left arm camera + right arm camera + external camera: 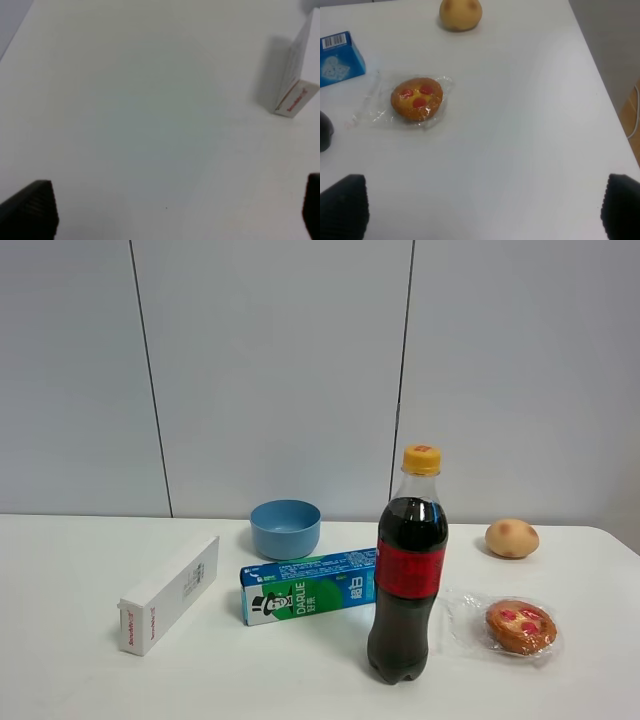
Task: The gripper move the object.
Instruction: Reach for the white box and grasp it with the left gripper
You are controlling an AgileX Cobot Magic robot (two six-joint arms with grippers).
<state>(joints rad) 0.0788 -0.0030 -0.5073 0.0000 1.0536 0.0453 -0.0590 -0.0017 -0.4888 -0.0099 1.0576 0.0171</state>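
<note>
Nearest, left end effector (170, 217): jaws spread wide, empty, above the worktop (125, 125); right end effector (482, 210) likewise wide and empty. Farther out, long white box (168, 595) lies flat, left of the toothpaste box (310, 585), well apart from both; red end lettering too blurred to read.

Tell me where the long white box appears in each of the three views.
Exterior high: the white box lies on the left of the table, left of the toothpaste box.
Left wrist: the white box is far out on bare table, cut by the frame edge.
Right wrist: not in view.
Shared landmark: its red-lettered end, in the first two; the toothpaste box links exterior and right wrist.
</note>
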